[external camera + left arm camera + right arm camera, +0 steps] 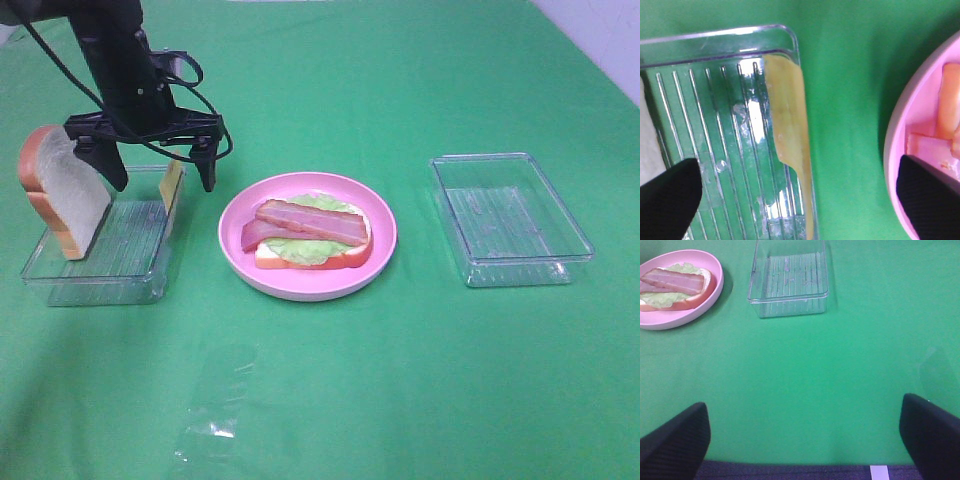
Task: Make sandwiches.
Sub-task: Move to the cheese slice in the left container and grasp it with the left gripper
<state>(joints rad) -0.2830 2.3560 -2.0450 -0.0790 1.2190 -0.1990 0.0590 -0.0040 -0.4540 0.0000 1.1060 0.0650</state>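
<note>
On the pink plate [232,225] lies a bread slice [262,258] topped with green lettuce [305,250] and two bacon strips [310,222]. A second bread slice [62,192] leans upright at the left end of the left clear tray [100,270]. The yellow cheese square [171,186] leans against that tray's right wall; the left wrist view shows it [789,125] edge-on. My left gripper [160,165] hangs open just above the cheese, its fingers straddling the tray's right wall. My right gripper [805,440] is open over bare cloth, away from the food.
A second clear tray [510,218] stands right of the plate and holds nothing. A piece of clear film [215,415] lies on the green cloth near the front. The plate also shows in the right wrist view [670,320].
</note>
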